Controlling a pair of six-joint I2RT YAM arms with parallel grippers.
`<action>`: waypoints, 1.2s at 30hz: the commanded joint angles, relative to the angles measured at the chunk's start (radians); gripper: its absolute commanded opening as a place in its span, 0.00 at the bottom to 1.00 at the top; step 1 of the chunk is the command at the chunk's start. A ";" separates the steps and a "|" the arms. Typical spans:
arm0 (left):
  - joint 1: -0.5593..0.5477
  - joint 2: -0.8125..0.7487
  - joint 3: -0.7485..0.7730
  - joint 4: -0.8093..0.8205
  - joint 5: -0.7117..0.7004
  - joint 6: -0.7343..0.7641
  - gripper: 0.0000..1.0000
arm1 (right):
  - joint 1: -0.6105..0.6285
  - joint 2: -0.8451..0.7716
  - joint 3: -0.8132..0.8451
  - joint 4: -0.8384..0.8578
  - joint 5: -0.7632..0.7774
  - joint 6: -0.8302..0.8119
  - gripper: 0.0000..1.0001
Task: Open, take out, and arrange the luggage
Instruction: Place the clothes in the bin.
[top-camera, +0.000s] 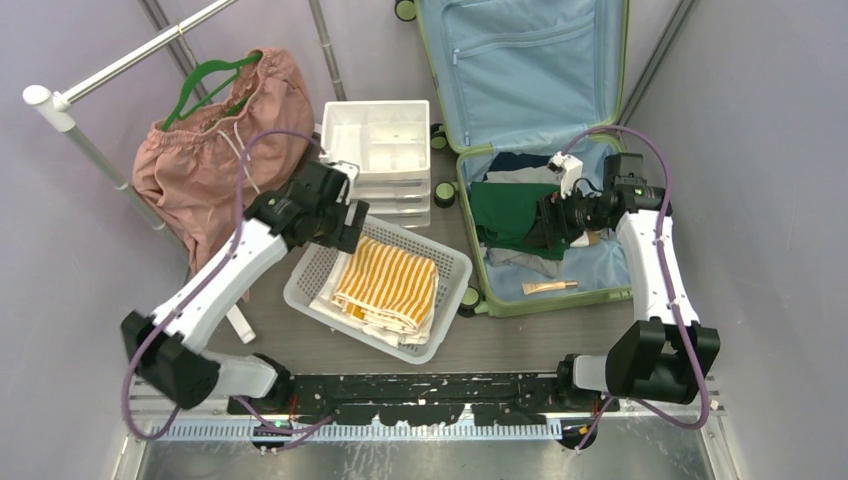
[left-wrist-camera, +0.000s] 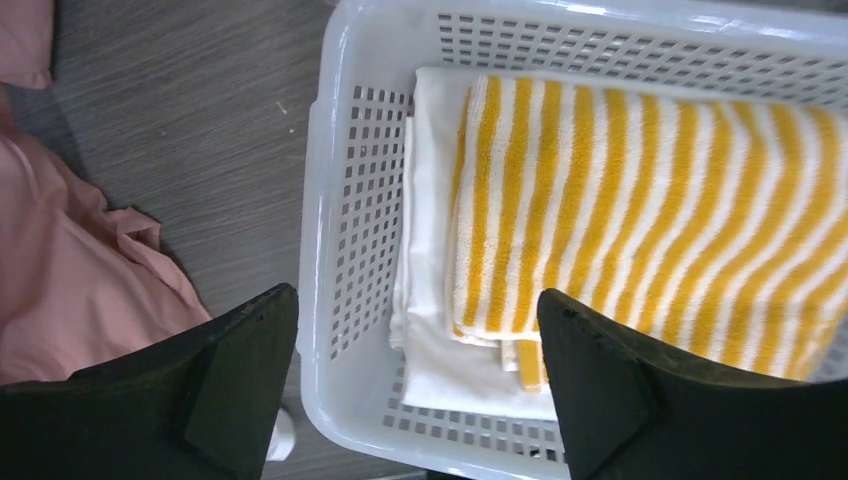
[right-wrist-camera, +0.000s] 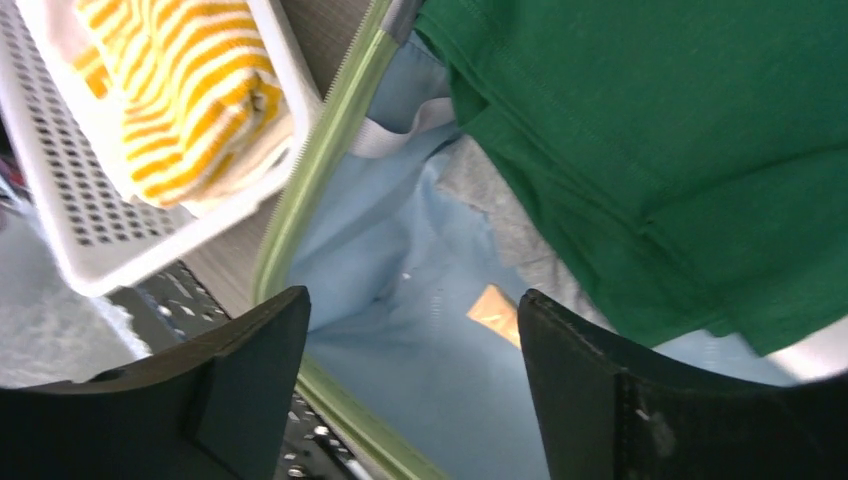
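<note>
Over the luggage (top-camera: 520, 60), your right gripper (right-wrist-camera: 412, 310) hangs open; a shallow pinch on the green shirt (right-wrist-camera: 650, 150) could drag the grey garment (right-wrist-camera: 505, 220) beneath.

Grey wood-grain tabletop (top-camera: 500, 345): white basket (top-camera: 292, 292) sits near the middle, drawer unit (top-camera: 385, 140) just past it at 12, open green luggage (top-camera: 545, 303) at 2, pink cloth (top-camera: 200, 170) bunched at 10.
</note>
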 joint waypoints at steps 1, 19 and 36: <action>0.008 -0.175 -0.104 0.201 0.026 -0.070 0.95 | 0.014 0.013 0.078 -0.043 0.018 -0.276 0.88; 0.014 -0.524 -0.435 0.589 0.215 -0.372 0.96 | 0.302 0.194 0.053 0.218 0.292 -0.550 0.99; 0.016 -0.480 -0.430 0.604 0.229 -0.451 0.94 | 0.388 0.318 -0.076 0.420 0.488 -0.571 0.73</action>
